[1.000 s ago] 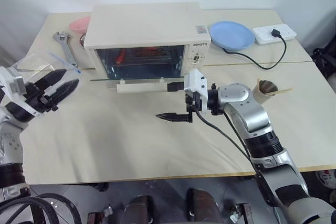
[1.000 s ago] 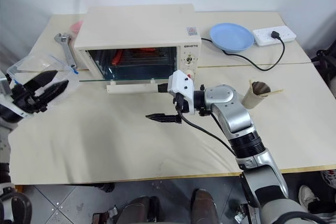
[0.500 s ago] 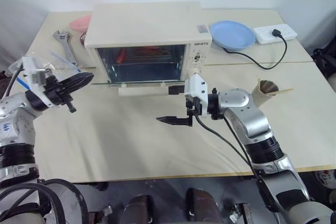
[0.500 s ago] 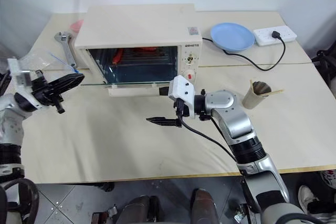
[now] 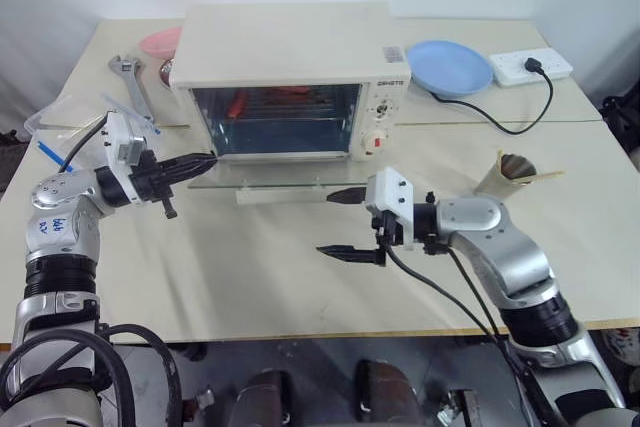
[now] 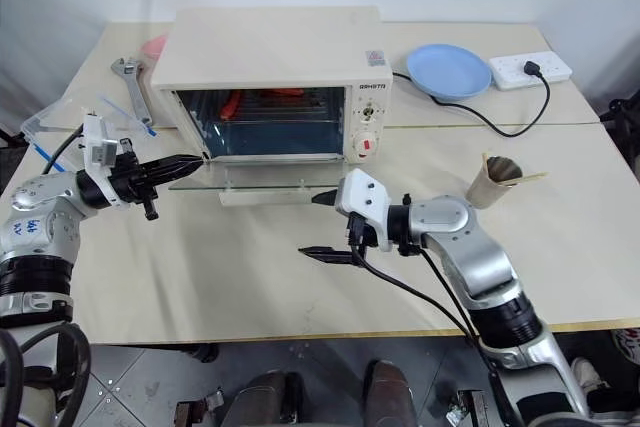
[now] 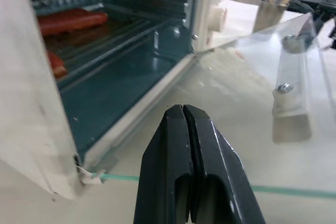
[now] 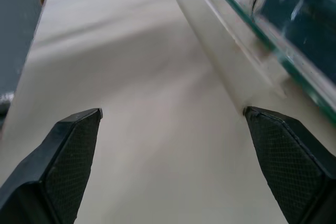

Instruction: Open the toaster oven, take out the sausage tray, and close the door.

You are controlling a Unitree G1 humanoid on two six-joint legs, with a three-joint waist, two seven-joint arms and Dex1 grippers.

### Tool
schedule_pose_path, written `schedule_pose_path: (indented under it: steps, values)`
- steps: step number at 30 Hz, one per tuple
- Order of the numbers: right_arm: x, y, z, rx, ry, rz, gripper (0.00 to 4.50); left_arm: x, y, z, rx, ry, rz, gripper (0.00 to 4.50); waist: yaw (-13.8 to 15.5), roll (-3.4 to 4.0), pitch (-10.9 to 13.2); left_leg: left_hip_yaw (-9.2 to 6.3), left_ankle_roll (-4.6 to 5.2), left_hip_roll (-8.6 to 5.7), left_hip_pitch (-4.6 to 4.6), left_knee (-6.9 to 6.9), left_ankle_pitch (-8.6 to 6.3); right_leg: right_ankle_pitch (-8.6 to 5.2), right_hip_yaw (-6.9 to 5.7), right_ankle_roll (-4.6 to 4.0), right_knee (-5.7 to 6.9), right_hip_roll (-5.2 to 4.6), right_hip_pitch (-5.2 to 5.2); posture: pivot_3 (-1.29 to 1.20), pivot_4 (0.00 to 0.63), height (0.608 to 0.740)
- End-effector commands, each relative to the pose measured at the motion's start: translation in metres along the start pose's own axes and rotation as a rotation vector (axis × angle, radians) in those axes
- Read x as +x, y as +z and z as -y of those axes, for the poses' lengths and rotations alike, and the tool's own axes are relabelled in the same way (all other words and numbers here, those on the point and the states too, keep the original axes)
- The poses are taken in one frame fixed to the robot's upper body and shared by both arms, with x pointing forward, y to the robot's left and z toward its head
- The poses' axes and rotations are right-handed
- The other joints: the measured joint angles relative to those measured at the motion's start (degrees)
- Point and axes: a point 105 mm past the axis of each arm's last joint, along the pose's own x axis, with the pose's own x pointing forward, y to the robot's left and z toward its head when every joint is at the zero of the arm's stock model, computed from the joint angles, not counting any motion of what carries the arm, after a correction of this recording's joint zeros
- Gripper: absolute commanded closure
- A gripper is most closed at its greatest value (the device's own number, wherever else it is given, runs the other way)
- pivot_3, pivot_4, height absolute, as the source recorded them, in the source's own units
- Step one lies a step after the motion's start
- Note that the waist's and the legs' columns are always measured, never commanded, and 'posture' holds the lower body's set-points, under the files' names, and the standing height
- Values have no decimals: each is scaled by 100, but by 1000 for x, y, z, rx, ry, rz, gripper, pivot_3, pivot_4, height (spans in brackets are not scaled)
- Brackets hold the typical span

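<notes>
Oven: the boxy cream-white toaster oven point(image 5: 290, 72) stands at the back middle of the pale wooden table point(image 5: 250, 277), its knobs and one red button on its right side.
Door: the glass front panel is only partly swung down, slanting over the table, its wide cream bar handle point(image 5: 290, 196) at the front edge.
Tray: the shallow metal sausage tray point(image 7: 79, 27) sits inside the oven on the upper rails; I make out two red sausages, the left one cut off by the oven wall, and I cannot pick out skewers or the tray's rim through the dark cavity.
My left pincer: my left gripper point(image 5: 205, 160) has its two black fingers pressed together, holding nothing, with the tip at the left front corner of the oven, just over the left end of the partly lowered glass.
My right pincer: my right gripper point(image 5: 346, 223) is spread wide and empty, one finger up by the right end of the bar handle, the other lower, over bare table; whether the upper finger touches the handle I cannot tell.
Behind the oven: one pink dish point(image 5: 160, 42), mostly hidden by the oven.
Left of oven: one steel adjustable wrench point(image 5: 130, 85), and one clear plastic box with blue clip point(image 5: 75, 122), partly covered by my left arm.
Right of oven: one round blue plate point(image 5: 448, 66), one white power strip point(image 5: 530, 66) with one black plug and cable, and one brown paper cup holding wooden sticks point(image 5: 510, 173), too thin to count.
</notes>
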Motion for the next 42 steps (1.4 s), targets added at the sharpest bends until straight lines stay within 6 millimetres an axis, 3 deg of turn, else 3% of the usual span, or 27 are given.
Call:
schedule_pose_path:
  steps: [1, 6, 9, 13, 16, 18, 22, 28, 30, 37, 42]
  values:
    - [-28, -3, -5, -13, 11, -66, 0, 0, 6, 2, 35, -34, -26, 4482, 29, -1, 0, 0, 2, -1, 0, 1, 1, 0, 1, 0, 0, -1, 0, 0, 150, 740]
    - [-59, -7, -2, 21, 14, -134, 0, -1, -14, 12, 19, -101, -173, 4482, 44, -8, 1, 5, 7, -2, -3, 10, -2, 0, 2, 0, -2, -2, 5, 0, 150, 740]
    - [-73, 0, 3, 29, 15, -135, 0, -1, -24, 15, 16, -114, -235, 4482, 37, -9, 1, 9, 8, -2, -3, 9, -2, 0, 1, 0, -2, -2, 5, 0, 150, 740]
    - [-76, 13, 11, 12, -4, -94, 0, 0, -31, 21, 27, -158, -285, 4482, 19, -11, 2, 10, 8, 0, -2, 9, -2, 0, 1, -1, -2, -2, 5, 0, 150, 740]
    - [-62, 34, 25, -42, -55, -5, 0, 2, -37, 24, 55, -184, -320, 4482, 15, -12, 2, 10, 8, 0, -2, 13, -2, 1, 4, -1, -2, -2, 4, 0, 150, 740]
    - [-41, 47, 35, -69, -95, 46, 0, 1, -44, 24, 90, -190, -373, 4482, 12, -12, 2, 7, 9, 1, -1, 16, -1, 1, 5, -2, 0, -2, 4, 0, 150, 740]
    - [0, 52, 49, -152, -179, 37, 0, -1, -52, 24, 149, -190, -413, 4482, 12, -15, -1, 5, 8, 1, 1, 17, -1, 2, 5, -3, 11, -4, 1, 0, 150, 740]
    - [43, 70, 57, -257, -310, 106, 0, 5, -15, 13, 215, 25, -60, 4482, 13, -15, 0, -8, 10, -4, -10, 18, -2, 2, -2, -2, 12, -11, -3, 0, 150, 740]
    - [52, 71, 68, -299, -404, 86, 0, 2, -7, 14, 212, 106, 45, 4482, 1, -16, -1, -15, 9, -3, -14, 21, -2, 2, -6, -2, 13, -11, -3, 0, 150, 740]
    - [71, 66, 107, -468, -651, -82, 0, -14, 0, 22, 108, 336, 231, 4482, -91, -18, -2, -25, 9, -1, -7, 25, -2, 2, 2, -2, 21, -12, -2, 0, 150, 740]
    - [90, 58, 115, -609, -649, -166, 0, -28, 7, 32, 78, 473, 357, 3281, -153, -19, -3, -28, 9, 1, -6, 23, -2, 2, 3, -2, 20, -12, -2, 0, 150, 740]
